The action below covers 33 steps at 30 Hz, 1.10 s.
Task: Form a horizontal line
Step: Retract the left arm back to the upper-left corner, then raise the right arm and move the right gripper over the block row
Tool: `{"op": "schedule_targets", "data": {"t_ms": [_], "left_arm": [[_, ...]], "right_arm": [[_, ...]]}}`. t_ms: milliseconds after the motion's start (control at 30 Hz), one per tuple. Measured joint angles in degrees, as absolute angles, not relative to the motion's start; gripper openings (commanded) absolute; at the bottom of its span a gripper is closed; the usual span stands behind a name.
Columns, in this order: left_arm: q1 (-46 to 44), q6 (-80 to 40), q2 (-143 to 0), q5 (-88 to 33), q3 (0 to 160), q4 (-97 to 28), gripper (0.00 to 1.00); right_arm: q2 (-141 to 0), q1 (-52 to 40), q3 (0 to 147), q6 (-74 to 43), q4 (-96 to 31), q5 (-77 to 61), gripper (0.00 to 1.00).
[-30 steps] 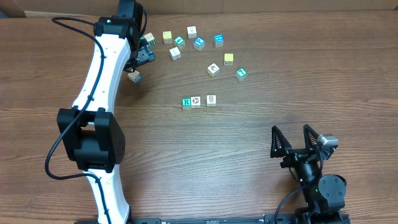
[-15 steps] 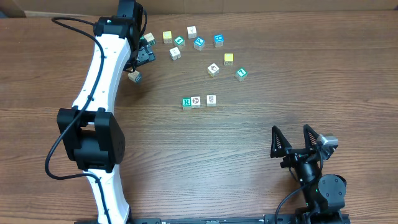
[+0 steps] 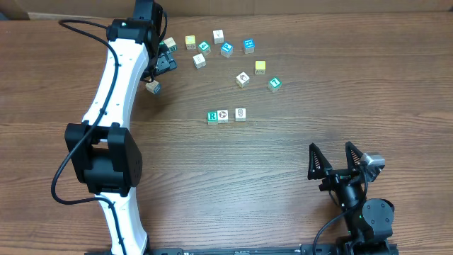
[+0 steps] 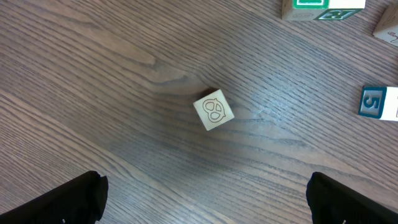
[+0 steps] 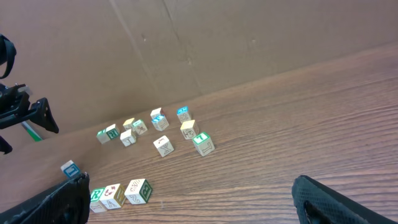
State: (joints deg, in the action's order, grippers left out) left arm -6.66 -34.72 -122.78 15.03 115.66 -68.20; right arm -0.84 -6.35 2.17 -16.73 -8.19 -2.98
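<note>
The horizontal line [image 3: 224, 115] lies mid-table: a green "R" cube [image 3: 212, 115] touching a whitish picture cube [image 3: 223, 115], with a third whitish cube [image 3: 241, 113] a small gap to their right. It also shows in the right wrist view [image 5: 115, 193]. My left gripper [image 3: 163, 58] is open and empty at the far left by the loose cubes. In its wrist view the left gripper [image 4: 205, 199] hangs over a whitish "8" cube [image 4: 213, 110] that lies apart from the fingers. My right gripper [image 3: 336, 161] is open and empty near the front right, far from the row.
Several loose cubes lie at the back: yellow ones [image 3: 190, 42] [image 3: 260, 66], teal-lettered ones [image 3: 204, 47] [image 3: 274, 83], a whitish one [image 3: 243, 78]. One cube [image 3: 153, 87] lies beside the left arm [image 3: 117, 78]. A cardboard wall [image 5: 205, 43] stands behind the table.
</note>
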Motion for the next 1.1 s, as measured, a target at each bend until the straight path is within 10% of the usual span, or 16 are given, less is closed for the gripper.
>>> {"op": "schedule_targets", "data": {"t_ms": [733,1100], "left_arm": [[-6.66,-34.72,-122.78,15.03,115.66,-68.23,1.00],[-6.63,-34.72,-122.78,15.00,115.66,-68.23,1.00]], "right_arm": [[-0.84,-6.35,2.81,-18.00,-9.63,-9.82,1.00],[-9.78,-6.35,26.52,-17.08,-28.71,-10.07,1.00]]}}
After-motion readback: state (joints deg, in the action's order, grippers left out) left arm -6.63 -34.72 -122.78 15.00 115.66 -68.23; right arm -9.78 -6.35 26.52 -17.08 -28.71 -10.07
